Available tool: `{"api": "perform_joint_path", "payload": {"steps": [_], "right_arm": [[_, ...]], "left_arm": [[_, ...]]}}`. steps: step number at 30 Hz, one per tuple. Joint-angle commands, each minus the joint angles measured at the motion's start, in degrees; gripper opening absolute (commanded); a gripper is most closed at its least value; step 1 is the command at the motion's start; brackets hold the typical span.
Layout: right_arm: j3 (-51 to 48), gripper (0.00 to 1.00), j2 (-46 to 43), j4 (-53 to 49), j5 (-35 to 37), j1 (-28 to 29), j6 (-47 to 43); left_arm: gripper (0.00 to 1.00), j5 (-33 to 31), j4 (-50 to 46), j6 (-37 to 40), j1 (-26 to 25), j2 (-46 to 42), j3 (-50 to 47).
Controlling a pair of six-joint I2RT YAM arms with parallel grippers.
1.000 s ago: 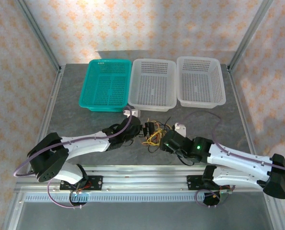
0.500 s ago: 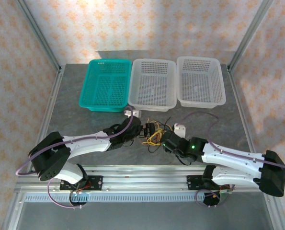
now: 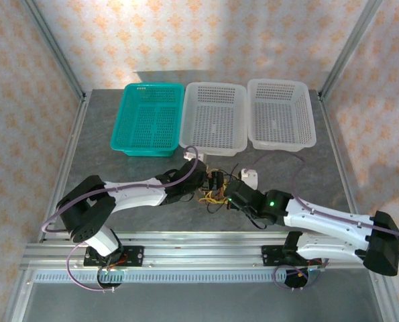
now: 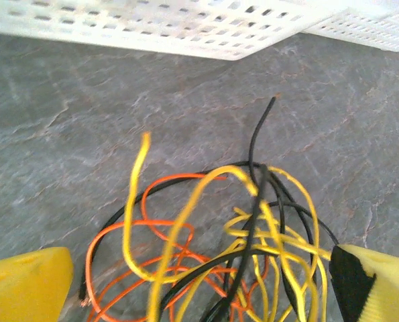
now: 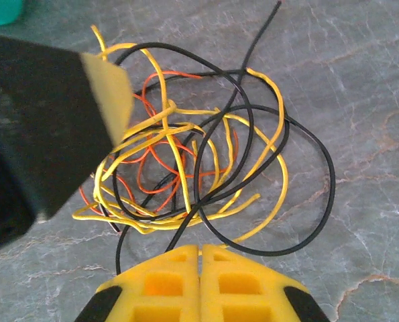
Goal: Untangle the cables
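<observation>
The cables (image 3: pixel 215 190) lie as one tangle of yellow, black and orange wires on the grey table between the two arms. My left gripper (image 3: pixel 206 181) is open and low over the tangle's left side. Its yellow fingertips (image 4: pixel 26 283) stand wide apart, with the cables (image 4: pixel 233 235) between them. My right gripper (image 5: pixel 200 249) is shut at the near edge of the cables (image 5: pixel 186 168). A yellow loop and a black strand run under its fingertips. I cannot tell whether either is pinched. In the top view the right gripper (image 3: pixel 230 197) sits at the tangle's right side.
A teal basket (image 3: pixel 127 127) and two white baskets (image 3: pixel 214 145) (image 3: pixel 281 143) stand in a row at the back of the table. Small white blocks (image 3: pixel 186 155) (image 3: pixel 251 176) are mounted on the arms near the tangle. Metal frame posts rise at the back corners.
The right gripper has gone from open to shut and edged left into the tangle. The left arm has swung its elbow right and pushed its open gripper closer over the cables.
</observation>
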Motion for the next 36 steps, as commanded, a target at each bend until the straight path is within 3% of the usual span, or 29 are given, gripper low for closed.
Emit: {"api": "perform_joint_path", "payload": {"steps": [1, 9, 16, 22, 36], "right_arm": [[1.3, 0.0, -1.6, 0.2, 2.9, -0.4, -2.8], [-0.6, 0.0, -4.2, 1.5, 2.5, -1.5, -2.6], [0.2, 0.0, -5.0, 0.2, 4.1, -2.5, -3.7], [4.0, 0.0, -7.0, -3.8, 10.1, -3.1, -5.2], [12.9, 0.0, -9.4, -14.3, 24.4, -5.0, -6.3]], "left_arm": [[0.99, 0.9, -1.8, 3.1, -0.6, 2.1, 2.9], [0.99, 0.5, -4.3, 4.5, -2.0, 6.5, 5.9], [0.99, -8.1, -11.7, 4.9, -3.6, 9.4, 8.7], [1.0, -14.6, -16.2, 4.4, -3.9, 10.6, 8.8], [1.0, -20.3, -17.3, 0.7, -4.0, 10.6, 4.2]]}}
